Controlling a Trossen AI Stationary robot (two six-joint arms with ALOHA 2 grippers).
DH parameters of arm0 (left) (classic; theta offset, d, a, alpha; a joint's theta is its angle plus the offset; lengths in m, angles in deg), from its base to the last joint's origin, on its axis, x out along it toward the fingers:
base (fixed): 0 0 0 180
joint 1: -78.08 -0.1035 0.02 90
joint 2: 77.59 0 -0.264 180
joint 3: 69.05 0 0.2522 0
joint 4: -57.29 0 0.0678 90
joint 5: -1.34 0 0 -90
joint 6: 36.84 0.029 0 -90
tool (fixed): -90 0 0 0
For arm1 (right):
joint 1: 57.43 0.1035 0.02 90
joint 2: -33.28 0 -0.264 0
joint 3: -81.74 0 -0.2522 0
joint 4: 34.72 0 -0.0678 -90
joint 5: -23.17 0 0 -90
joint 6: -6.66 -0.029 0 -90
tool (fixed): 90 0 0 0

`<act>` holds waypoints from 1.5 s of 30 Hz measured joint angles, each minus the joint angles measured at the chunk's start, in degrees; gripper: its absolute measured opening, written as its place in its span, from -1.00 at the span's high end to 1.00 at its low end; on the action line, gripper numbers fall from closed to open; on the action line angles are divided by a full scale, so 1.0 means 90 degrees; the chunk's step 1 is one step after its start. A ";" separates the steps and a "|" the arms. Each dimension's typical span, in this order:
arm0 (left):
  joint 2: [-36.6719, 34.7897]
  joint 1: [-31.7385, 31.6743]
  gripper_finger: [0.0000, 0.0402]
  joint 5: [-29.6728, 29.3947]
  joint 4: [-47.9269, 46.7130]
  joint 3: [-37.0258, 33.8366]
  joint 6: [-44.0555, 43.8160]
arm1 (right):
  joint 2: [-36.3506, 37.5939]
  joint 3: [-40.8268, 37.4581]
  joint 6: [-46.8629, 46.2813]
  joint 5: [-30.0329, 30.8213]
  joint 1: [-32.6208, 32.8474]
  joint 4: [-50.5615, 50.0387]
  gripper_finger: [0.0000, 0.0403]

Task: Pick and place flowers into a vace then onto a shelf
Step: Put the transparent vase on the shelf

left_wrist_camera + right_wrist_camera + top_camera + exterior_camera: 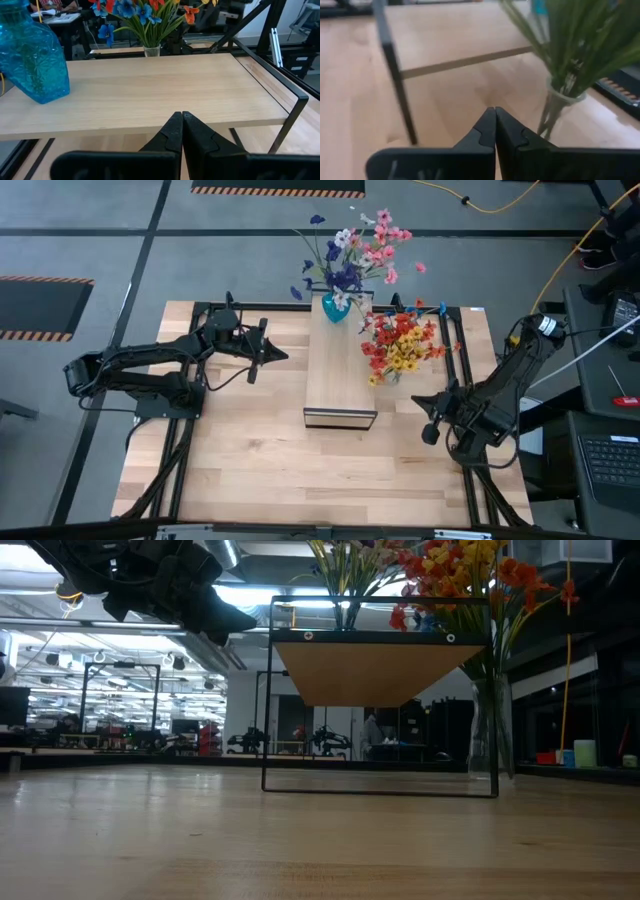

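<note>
Wooden table (250, 460), flowers (350, 255) on shelf (340, 380), between both closed grippers.

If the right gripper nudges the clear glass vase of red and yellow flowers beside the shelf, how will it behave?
The clear glass vase looks tall and narrow under a wide spray of red and yellow flowers, so it is probably top-heavy and apt to tip if pushed high. Smooth glass on the wooden tabletop will likely slide and be slippery to grip. It also seems fragile.
</note>
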 joint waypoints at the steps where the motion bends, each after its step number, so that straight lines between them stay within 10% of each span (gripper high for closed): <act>1: 0.0000 0.0000 0.99 0.0000 -0.0001 0.0000 0.0000 | 0.0002 -0.0117 -0.0141 0.0152 -0.0019 0.0025 1.00; 14: 0.0000 0.0000 0.99 -0.0002 -0.0080 0.0000 -0.0002 | 0.0002 -0.1489 -0.0531 0.0845 -0.0058 0.1605 0.79; 32: 0.0000 0.0000 0.97 -0.0002 -0.0078 0.0000 -0.0005 | -0.0068 -0.1511 -0.0487 0.0350 -0.1604 0.1795 -0.34; 40: 0.0000 0.0002 0.99 -0.0002 -0.0078 0.0000 -0.0002 | -0.0068 -0.1511 0.2618 0.0173 -0.2260 0.3750 -0.40; 45: 0.0000 0.0001 0.97 -0.0002 -0.0077 0.0000 -0.0002 | -0.0068 -0.1511 0.2797 0.0189 -0.2718 0.3827 -0.38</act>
